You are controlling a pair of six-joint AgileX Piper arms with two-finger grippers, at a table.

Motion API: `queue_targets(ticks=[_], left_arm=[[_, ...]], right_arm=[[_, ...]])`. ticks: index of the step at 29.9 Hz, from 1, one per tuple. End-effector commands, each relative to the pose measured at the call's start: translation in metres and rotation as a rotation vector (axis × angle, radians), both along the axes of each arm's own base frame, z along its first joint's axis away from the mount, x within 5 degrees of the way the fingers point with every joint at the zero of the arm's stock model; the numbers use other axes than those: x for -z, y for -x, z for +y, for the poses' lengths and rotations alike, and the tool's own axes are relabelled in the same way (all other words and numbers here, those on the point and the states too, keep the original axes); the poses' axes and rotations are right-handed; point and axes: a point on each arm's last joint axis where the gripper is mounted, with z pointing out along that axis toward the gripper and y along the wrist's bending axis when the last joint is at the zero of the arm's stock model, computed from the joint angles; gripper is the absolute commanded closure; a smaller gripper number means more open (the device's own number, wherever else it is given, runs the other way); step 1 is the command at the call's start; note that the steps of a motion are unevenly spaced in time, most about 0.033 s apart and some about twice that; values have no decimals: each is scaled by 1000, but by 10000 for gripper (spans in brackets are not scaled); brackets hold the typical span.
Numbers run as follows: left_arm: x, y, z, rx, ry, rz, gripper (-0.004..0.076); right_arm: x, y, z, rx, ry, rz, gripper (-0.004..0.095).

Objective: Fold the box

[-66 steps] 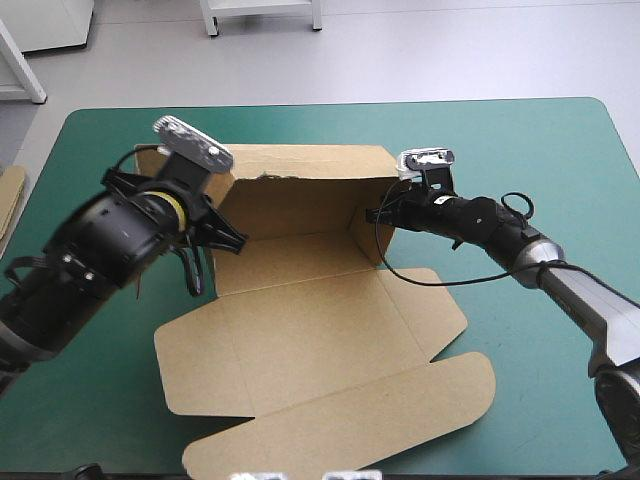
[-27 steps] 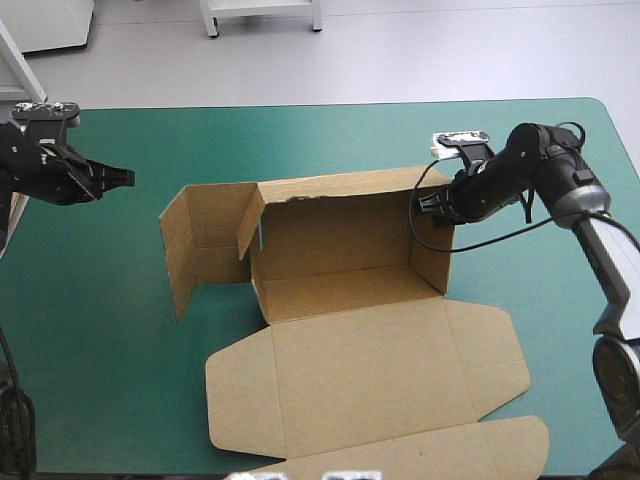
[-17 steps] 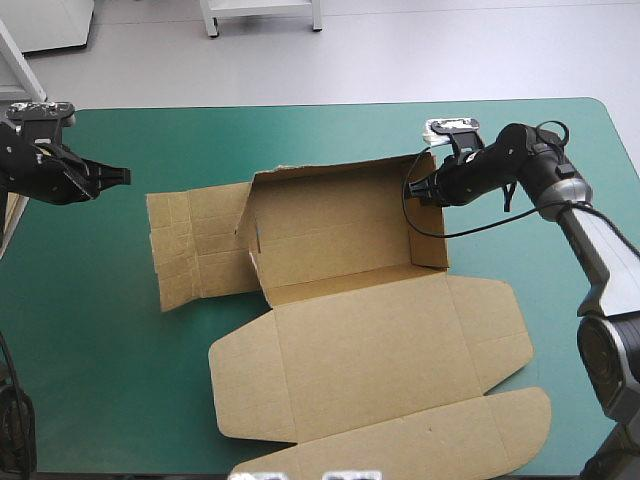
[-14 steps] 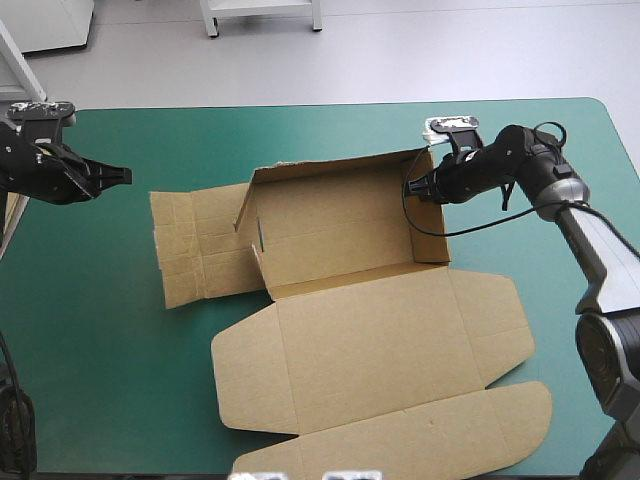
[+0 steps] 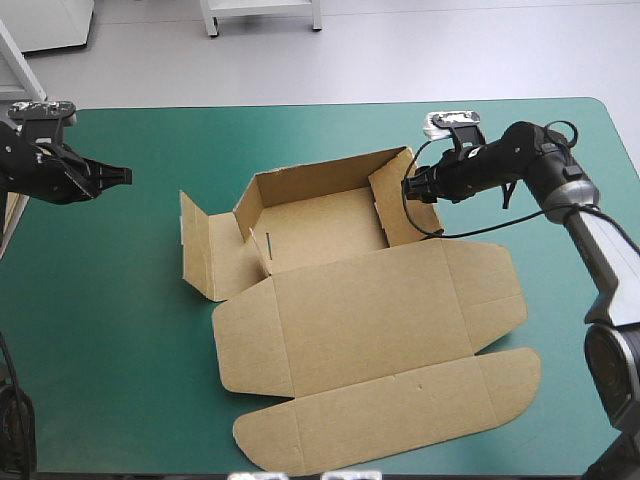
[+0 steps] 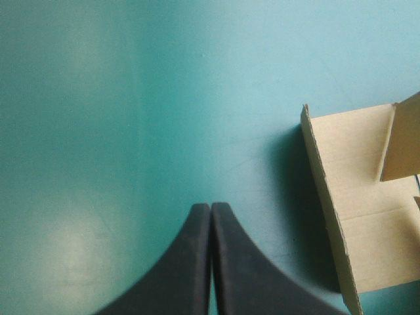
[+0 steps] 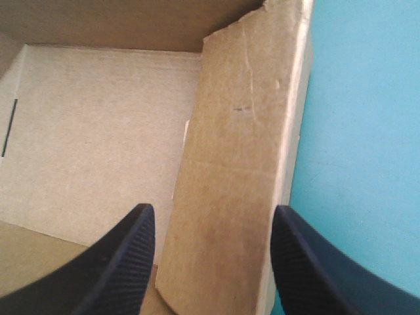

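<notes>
Brown box sits mid worktop, back and right walls up, lid flat toward the near edge. Right pincer is open, astride the right wall. Left pincer is closed, well apart from the box, near the worktop's left edge.

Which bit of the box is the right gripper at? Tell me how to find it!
On the teal-green table lies the brown box: a flat lid nearest, an open tray behind. Look at the tray's right end wall: it stands upright with the open right gripper astride it, while the left flap swings outward.
</notes>
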Motion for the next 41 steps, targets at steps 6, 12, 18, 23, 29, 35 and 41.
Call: queue_targets(ticks=[6, 12, 18, 23, 29, 35, 41], left_arm=[[-22, 7, -3, -1, 3, -106, 732], [-21, 7, -3, 0, 4, -100, 732], [-21, 8, -3, 2, 6, -93, 732], [-20, 8, -4, -1, 16, -80, 732], [-20, 8, -6, 5, 40, -82, 732], [-19, 8, -7, 9, 49, -78, 732], [-18, 8, -7, 9, 50, -74, 732]], right_arm=[[-82, 33, -12, 6, 59, -98, 397], [-98, 38, -17, 43, 103, -104, 399], [-87, 36, -4, 54, 197, -63, 399], [-67, 26, 14, 56, 286, -30, 399], [-46, 9, 23, 71, 301, 13, 399], [-36, -4, 27, 70, 299, 15, 399], [-28, -15, 33, 62, 305, 38, 399]])
